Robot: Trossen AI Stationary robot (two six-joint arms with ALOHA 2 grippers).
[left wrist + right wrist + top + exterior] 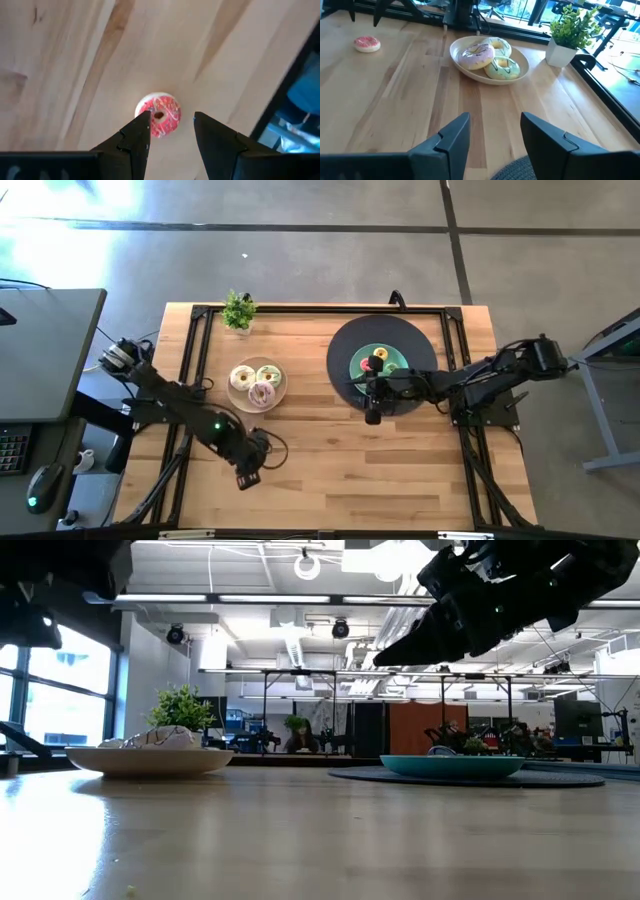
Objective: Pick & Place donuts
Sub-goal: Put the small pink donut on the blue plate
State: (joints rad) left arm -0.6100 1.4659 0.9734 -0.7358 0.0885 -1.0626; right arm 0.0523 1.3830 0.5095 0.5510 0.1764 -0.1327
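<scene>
Fingers partly open, left gripper [170, 132] hangs over a red donut [159, 114] lying on the table [330, 470], not touching it. Right gripper [492, 132], jaws apart and empty, sits by the teal plate [362, 361]. Three iced donuts [490, 57] fill the beige plate [465, 67].

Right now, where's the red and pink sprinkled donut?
The red-pink donut lies alone on the bare wooden table, directly under the left gripper, whose open fingers hover above it. It sits apart from the beige plate of three iced donuts.
</scene>
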